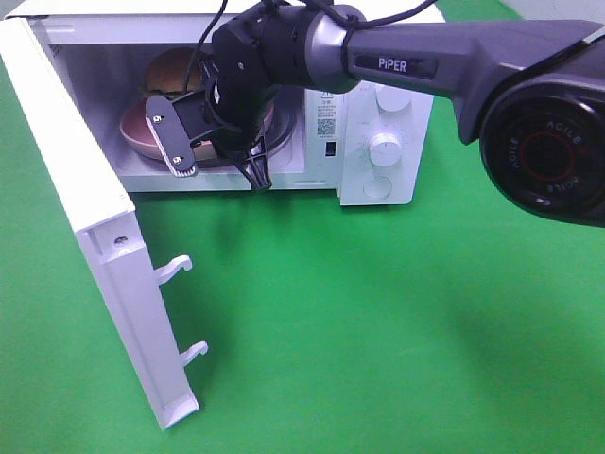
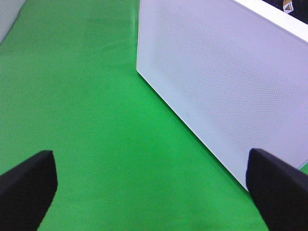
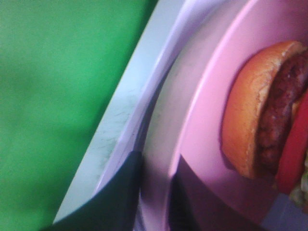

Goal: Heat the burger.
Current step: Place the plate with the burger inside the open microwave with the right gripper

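**ITEM: burger, in microwave; right tool at plate rim**

- **Loc.:** We log the burger (image 1: 175, 71) on a pink plate (image 1: 135, 140) inside the microwave (image 1: 378, 142). The door (image 1: 85, 218) stands wide open, on the left of the high view.
- **Key relation:** The burger lies deeper in the cavity than the right tool (image 3: 156, 166), beyond the plate's near rim. The bun is round, so no long axis to note. The right arm is by far the nearer.
- **Right tool:** Its fingers straddle the rim w/ a narrow gap. We cannot tell if they pinch it or stand just clear.
- **Pose:** The right arm reaches in from the right, across the middle, wrist dipped into the cavity mouth.
- **Left tool** (image 2: 150, 161)**:** Released, jaws wide, empty. It is over the green bench (image 2: 86, 96), near the door's meshed panel.
- **Judgement:** The next move is prob. a small shift of the right tool further left and inward, still at the plate, then shutting the door. We rate the left tool better placed for that.
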### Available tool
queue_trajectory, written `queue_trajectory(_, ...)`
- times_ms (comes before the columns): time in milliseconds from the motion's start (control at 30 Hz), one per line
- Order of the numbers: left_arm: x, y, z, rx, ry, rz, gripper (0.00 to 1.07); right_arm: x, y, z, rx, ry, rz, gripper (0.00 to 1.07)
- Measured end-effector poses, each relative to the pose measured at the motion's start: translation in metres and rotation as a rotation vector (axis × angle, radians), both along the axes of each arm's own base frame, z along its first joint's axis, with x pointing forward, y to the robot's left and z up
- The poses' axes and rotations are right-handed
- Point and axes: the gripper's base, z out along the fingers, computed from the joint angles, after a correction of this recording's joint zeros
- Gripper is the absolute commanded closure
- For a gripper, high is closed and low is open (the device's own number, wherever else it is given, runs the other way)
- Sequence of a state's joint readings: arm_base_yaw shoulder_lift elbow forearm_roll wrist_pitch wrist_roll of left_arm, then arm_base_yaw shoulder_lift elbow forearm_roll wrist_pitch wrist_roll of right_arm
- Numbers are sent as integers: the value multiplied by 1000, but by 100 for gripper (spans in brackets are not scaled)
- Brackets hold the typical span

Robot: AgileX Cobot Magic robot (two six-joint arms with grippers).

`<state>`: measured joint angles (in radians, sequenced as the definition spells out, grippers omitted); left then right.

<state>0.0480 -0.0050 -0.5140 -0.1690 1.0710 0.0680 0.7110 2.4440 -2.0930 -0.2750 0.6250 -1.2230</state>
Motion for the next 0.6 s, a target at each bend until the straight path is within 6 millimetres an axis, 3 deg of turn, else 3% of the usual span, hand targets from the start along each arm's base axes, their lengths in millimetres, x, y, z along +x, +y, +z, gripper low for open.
queue_trajectory(200, 0, 0, 0, 0, 0, 0, 7, 1, 1, 1, 34, 0, -31, 69)
queue_trajectory(600, 0, 0, 0, 0, 0, 0, 7, 0, 0, 0, 25, 8, -37, 67)
